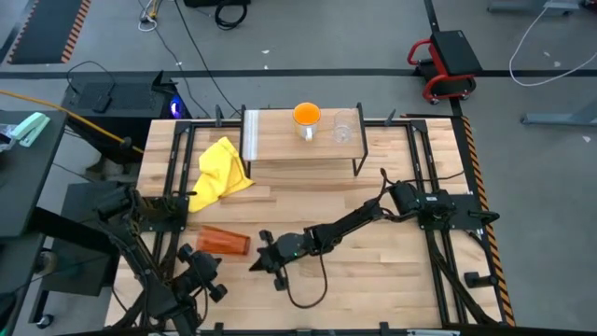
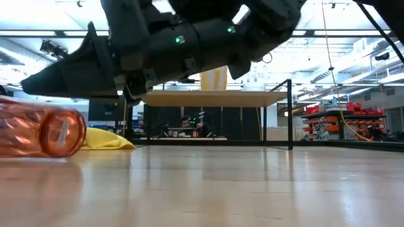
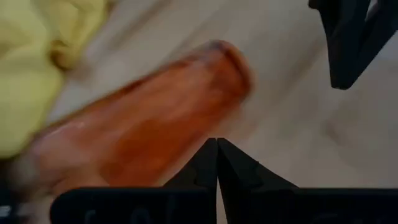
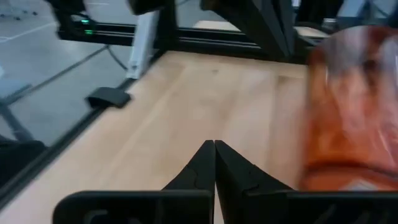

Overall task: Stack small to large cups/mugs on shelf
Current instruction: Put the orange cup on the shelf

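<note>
The wooden tabletop (image 1: 373, 271) fronts a grey-floored workshop — both grippers, left (image 3: 216, 155) and right (image 4: 214, 155), clenched empty beside the fallen tumbler (image 1: 224, 242).

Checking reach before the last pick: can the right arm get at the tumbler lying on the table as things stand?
Probably yes. The right pincer, fingers shut, sits just beside the tumbler, which lies on its side on bare tabletop. Nothing stands between them; the left pincer is close by and could crowd the approach.

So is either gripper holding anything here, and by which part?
Nothing is held: both the left gripper and right gripper are shut empty beside the lying tumbler.
</note>
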